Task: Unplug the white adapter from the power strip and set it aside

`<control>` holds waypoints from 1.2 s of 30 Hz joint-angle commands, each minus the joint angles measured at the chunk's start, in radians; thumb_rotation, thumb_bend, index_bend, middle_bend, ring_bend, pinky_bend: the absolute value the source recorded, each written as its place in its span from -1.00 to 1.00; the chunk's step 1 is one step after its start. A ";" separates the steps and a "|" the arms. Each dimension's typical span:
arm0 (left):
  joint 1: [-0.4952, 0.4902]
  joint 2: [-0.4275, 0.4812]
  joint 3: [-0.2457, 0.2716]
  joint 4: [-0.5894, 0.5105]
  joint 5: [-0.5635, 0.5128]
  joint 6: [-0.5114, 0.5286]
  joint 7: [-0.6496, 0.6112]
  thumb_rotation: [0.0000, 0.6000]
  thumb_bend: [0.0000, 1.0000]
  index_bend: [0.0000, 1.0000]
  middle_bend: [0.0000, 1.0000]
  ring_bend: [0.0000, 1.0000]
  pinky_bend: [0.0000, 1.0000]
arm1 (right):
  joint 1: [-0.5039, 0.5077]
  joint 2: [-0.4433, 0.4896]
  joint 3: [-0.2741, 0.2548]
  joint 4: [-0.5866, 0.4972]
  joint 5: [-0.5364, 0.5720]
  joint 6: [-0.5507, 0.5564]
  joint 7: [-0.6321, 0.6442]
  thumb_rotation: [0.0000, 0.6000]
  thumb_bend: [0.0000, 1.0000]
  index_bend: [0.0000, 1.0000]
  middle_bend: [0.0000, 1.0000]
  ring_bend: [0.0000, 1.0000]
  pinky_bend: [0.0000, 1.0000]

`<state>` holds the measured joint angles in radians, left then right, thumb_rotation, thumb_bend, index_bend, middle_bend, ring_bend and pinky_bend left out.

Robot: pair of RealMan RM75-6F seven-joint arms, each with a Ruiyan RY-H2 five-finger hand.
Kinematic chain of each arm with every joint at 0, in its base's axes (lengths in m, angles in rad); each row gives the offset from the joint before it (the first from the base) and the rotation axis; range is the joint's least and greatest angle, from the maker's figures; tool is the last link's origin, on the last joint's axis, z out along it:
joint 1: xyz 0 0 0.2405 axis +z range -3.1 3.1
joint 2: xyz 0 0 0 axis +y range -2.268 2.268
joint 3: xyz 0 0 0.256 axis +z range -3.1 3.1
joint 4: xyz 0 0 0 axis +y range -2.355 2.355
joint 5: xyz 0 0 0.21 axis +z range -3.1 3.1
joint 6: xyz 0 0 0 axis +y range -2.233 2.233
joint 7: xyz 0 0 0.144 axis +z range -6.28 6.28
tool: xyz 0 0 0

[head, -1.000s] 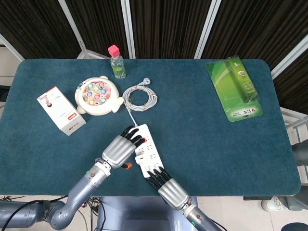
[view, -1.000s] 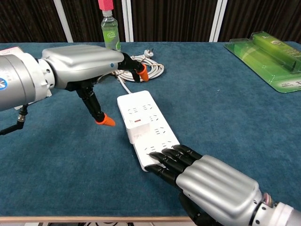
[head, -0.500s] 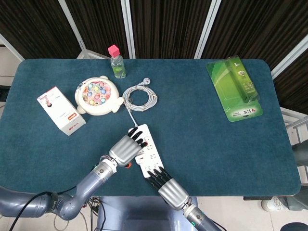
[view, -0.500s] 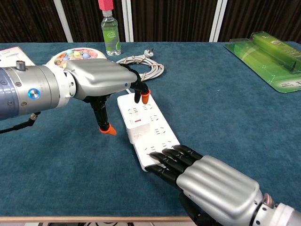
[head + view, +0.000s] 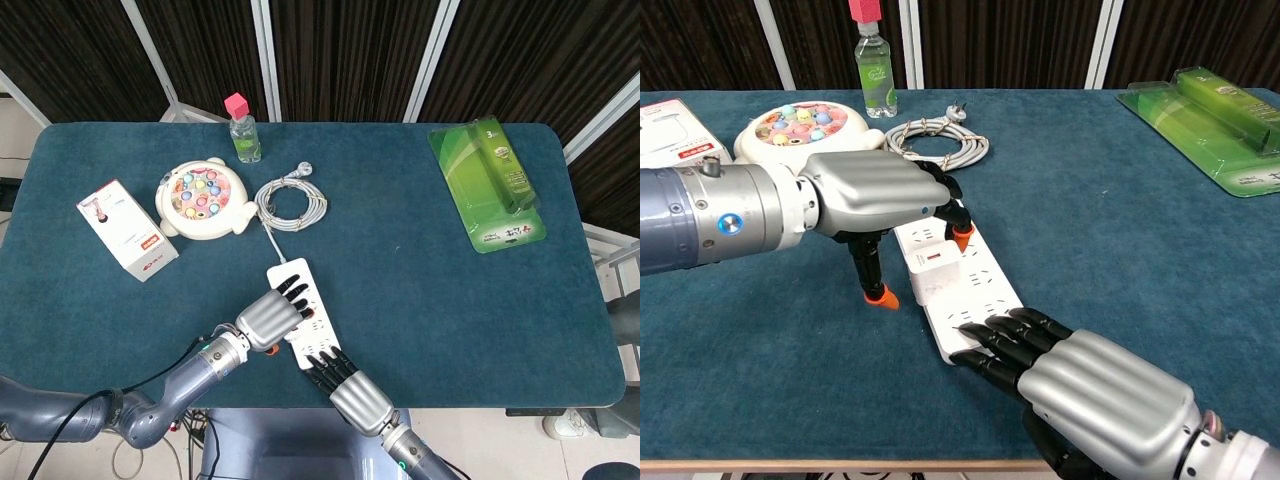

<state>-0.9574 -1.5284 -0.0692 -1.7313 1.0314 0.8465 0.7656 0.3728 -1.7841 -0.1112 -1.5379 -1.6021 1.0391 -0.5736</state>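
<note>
The white power strip (image 5: pixel 985 285) lies lengthwise near the table's front edge, its far end (image 5: pixel 285 272) showing in the head view. The white adapter (image 5: pixel 937 272) is plugged into the middle of it. My left hand (image 5: pixel 870 195) (image 5: pixel 270 320) hovers over the strip. Its fingers reach past the adapter's far side, one orange fingertip (image 5: pixel 963 238) is on the strip, and the thumb hangs down on the left. Nothing is gripped. My right hand (image 5: pixel 1090 385) (image 5: pixel 350 390) lies flat, its fingers pressing on the strip's near end. The left hand hides the adapter in the head view.
The strip's coiled cable (image 5: pixel 290 200) lies behind it. A round toy game (image 5: pixel 203 198), a white box (image 5: pixel 127 230) and a small bottle (image 5: pixel 243 135) stand at the back left. A green package (image 5: pixel 487 185) lies at the back right.
My left hand has moved nearer and to the right, from beside the strip's far end to over the adapter, fingers lowered onto the strip. The right hand and strip have stayed still.
</note>
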 commanded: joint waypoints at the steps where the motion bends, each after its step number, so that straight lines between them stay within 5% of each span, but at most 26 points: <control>1: -0.005 -0.001 0.008 0.008 0.005 -0.006 -0.006 1.00 -0.80 -0.30 -0.44 -0.87 -1.00 | 0.000 0.000 0.000 0.000 0.001 0.001 0.000 1.00 0.74 -1.00 -0.99 -1.00 -0.94; 36: 0.000 -0.121 0.028 0.127 0.065 0.050 -0.091 1.00 -0.68 -0.04 -0.04 -0.73 -0.87 | 0.006 0.005 -0.001 0.001 0.016 0.011 -0.005 1.00 0.74 -1.00 -0.98 -1.00 -0.94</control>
<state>-0.9581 -1.6486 -0.0415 -1.6050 1.0958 0.8961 0.6752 0.3784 -1.7795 -0.1124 -1.5376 -1.5869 1.0505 -0.5786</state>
